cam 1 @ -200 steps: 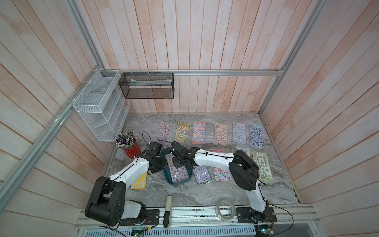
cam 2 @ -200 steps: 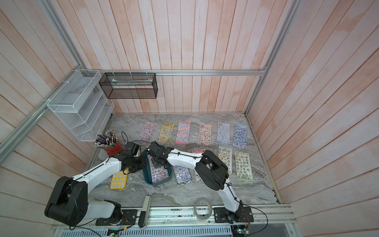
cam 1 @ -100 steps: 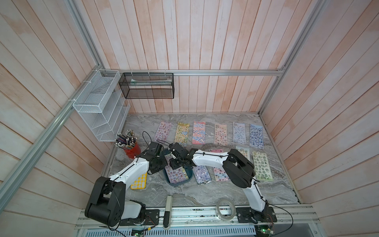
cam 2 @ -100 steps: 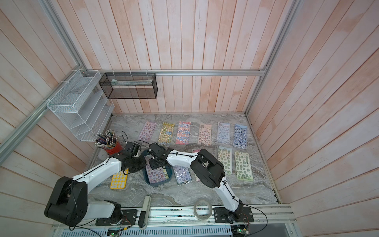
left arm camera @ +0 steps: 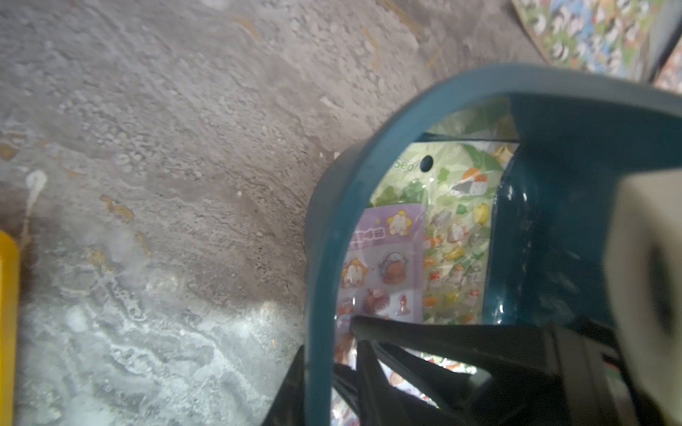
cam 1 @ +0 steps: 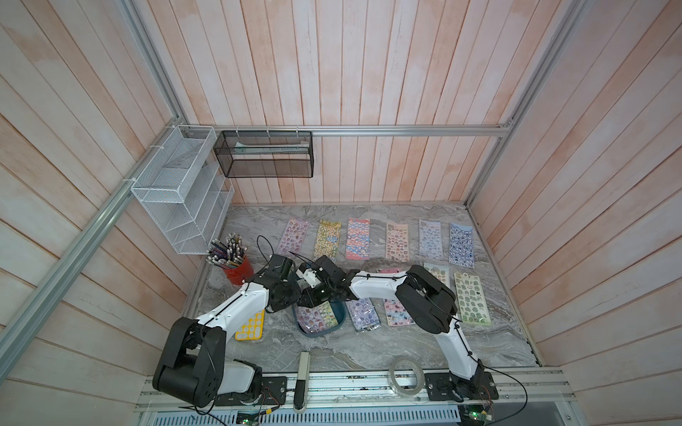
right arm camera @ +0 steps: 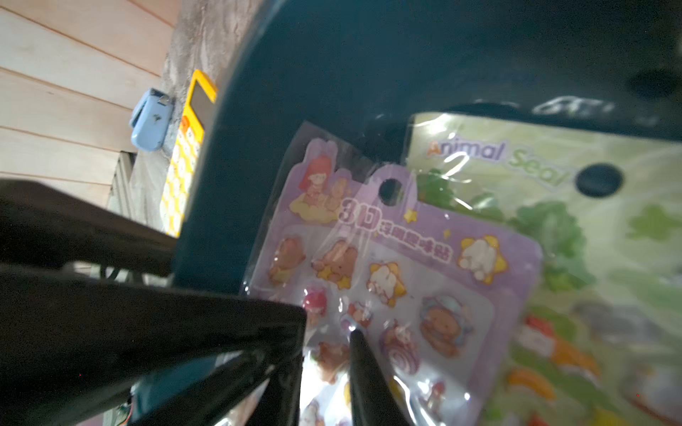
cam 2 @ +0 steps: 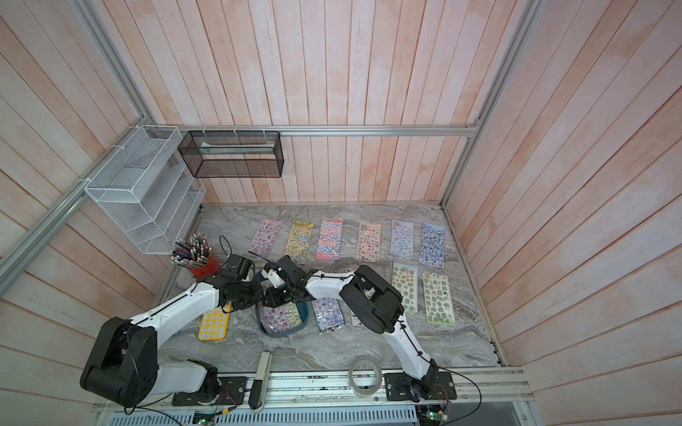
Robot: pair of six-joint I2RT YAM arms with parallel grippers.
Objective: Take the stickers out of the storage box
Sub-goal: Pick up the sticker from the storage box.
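Stickers (right arm camera: 590, 258) lie in storage box (left arm camera: 332, 221). Purple sheet (right arm camera: 406, 265) edge sits between right gripper (right arm camera: 327, 324) fingers, which stand narrowly apart. Left gripper (left arm camera: 324, 369) fingers straddle box wall; clamped or loose, cannot tell.

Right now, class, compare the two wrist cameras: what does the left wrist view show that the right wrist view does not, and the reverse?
Only the left wrist view: a sticker sheet lying on the marble table outside the box.

Only the right wrist view: the plank wall and a small light-blue object beside it.

Both: the teal storage box, a purple sheet overlapping a green sheet inside it, and the yellow calculator.
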